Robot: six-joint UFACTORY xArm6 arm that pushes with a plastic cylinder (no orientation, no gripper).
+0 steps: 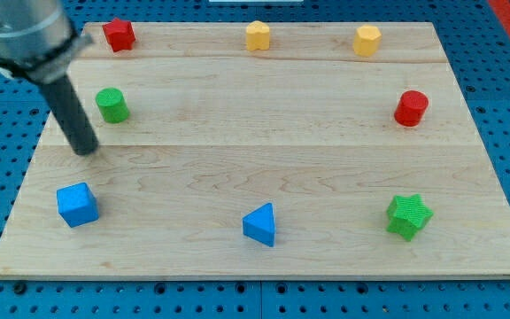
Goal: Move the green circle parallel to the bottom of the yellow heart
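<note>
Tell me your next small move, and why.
Probably slide my tip up to the view's left side of the green circle. It sits below-left of the circle now, apart from it, and the yellow heart lies far right.

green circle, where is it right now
The green circle sits near the board's left edge in the view's upper left, below the red block, just up-right of my tip.

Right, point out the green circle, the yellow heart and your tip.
green circle [112, 105]: camera view, on its side wall.
yellow heart [258, 35]: camera view, on its top face.
my tip [85, 149]: camera view, on the rod's very end, below-left of the green circle.
</note>
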